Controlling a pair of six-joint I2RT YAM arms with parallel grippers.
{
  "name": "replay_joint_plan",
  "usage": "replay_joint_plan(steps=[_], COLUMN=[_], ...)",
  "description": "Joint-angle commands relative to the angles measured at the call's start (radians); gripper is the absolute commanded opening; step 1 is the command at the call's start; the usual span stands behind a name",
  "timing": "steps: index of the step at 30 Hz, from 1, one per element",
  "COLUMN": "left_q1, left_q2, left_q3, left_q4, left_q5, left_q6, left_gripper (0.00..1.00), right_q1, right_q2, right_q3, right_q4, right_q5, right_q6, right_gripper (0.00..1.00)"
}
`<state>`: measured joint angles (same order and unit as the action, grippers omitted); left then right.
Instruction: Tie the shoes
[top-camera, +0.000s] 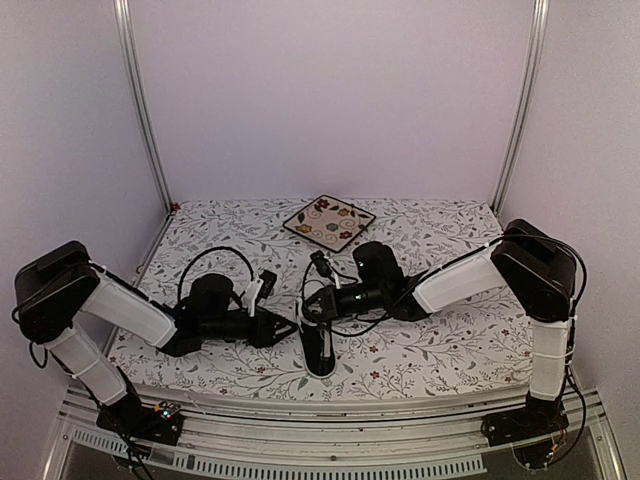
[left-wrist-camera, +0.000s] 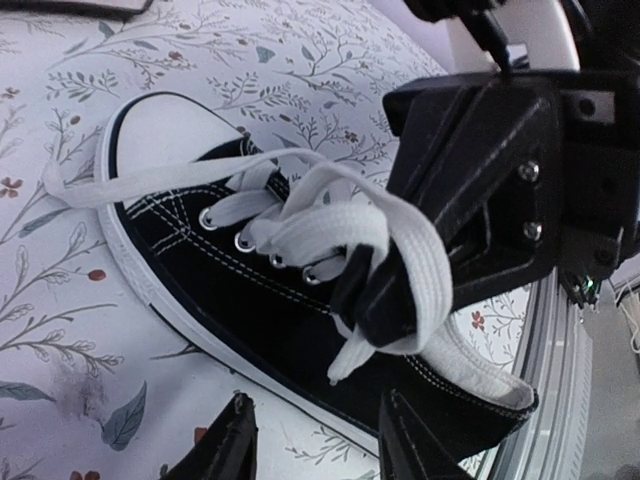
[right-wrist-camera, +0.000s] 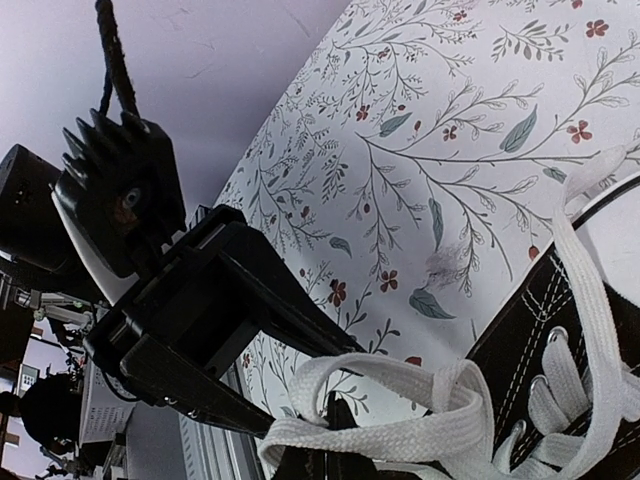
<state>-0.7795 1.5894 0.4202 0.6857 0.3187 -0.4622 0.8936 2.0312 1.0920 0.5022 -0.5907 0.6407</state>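
The small black shoe (top-camera: 318, 348) lies between the two arms with its white toe cap toward the back. In the left wrist view the shoe (left-wrist-camera: 250, 320) shows its white laces (left-wrist-camera: 330, 215) gathered into a loop. My right gripper (left-wrist-camera: 378, 300) is shut on that loop over the shoe's tongue; in its own view the gripper (right-wrist-camera: 345, 445) pinches the lace loop (right-wrist-camera: 420, 440) above the shoe (right-wrist-camera: 520, 340). My left gripper (left-wrist-camera: 315, 400) sits low beside the shoe's side. Its fingers are apart with nothing between them, and a loose lace end hangs just beyond the gap.
A square floral plate (top-camera: 328, 222) sits at the back of the flowered tablecloth (top-camera: 450, 340). The table's metal front rail (top-camera: 330, 420) runs close under the shoe. Both arms crowd together over the shoe at the table's middle front.
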Motion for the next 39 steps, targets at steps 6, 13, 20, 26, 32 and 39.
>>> replay_joint_plan(steps=[6,13,20,26,32,39], left_q1=[-0.031,-0.049,-0.052,-0.052,-0.052,-0.052], left_q2=[0.075,0.122,0.136,0.086,0.019,-0.022], left_q3=[0.070,0.103,0.113,0.043,0.029,0.022], left_q4=[0.070,0.070,0.096,0.114,-0.041,-0.210], left_q5=[0.011,0.031,0.006,-0.078,-0.105,-0.060], left_q6=[0.057,0.061,0.018,-0.072,-0.131,-0.167], left_gripper=[0.31,0.24,0.00,0.00,0.00,0.00], right_q1=[-0.010,-0.012,-0.013,-0.014,-0.016,-0.016], right_q2=[0.030,0.032,0.021,-0.033,-0.130,-0.275], right_q3=[0.000,0.006,0.000,-0.009,-0.052,-0.064], right_q4=[0.022,0.022,0.008,-0.098,-0.245,-0.429], right_q5=[-0.027,-0.029,-0.009,0.061,0.143,0.213], right_q6=[0.018,0.020,0.025,-0.016,-0.074,-0.183], right_gripper=[0.02,0.02,0.02,0.13,0.30,0.52])
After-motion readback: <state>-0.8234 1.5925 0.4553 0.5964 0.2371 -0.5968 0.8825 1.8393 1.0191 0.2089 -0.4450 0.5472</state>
